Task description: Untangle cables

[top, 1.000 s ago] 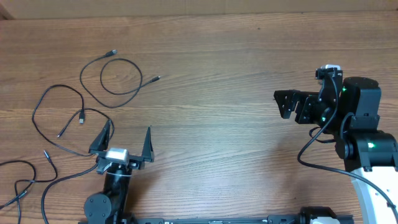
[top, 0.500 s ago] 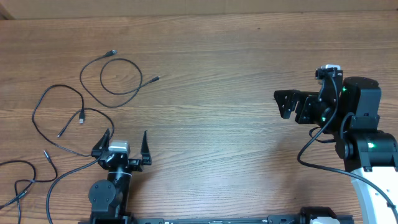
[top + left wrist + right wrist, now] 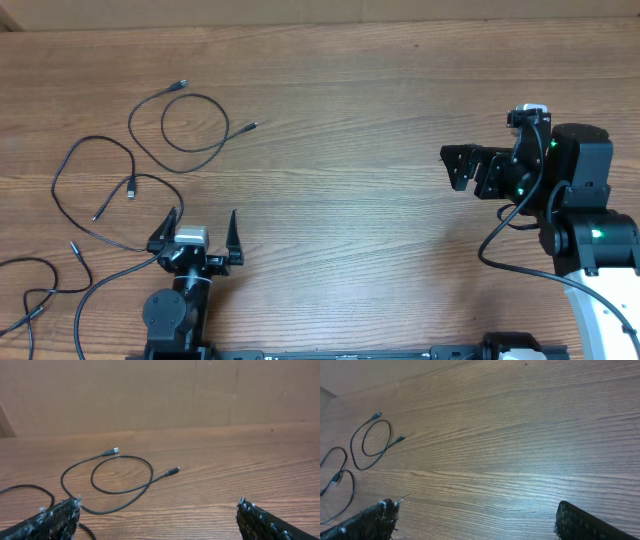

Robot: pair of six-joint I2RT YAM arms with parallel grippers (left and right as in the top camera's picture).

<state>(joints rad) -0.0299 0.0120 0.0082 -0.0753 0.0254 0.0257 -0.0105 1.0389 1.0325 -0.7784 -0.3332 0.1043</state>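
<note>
Table [image 3: 380,100]: cables [image 3: 195,150] beyond L fingers [image 3: 55,520], apart.

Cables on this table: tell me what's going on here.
Two robot arms are set to untangle thin black cables, but neither holds one right now. The left gripper is open, well above the table near the cables on the left side of the table. One looped cable lies on its own further out, and the others sprawl beside that gripper. The right gripper is open too, far off to the right with no cable near it.
</note>
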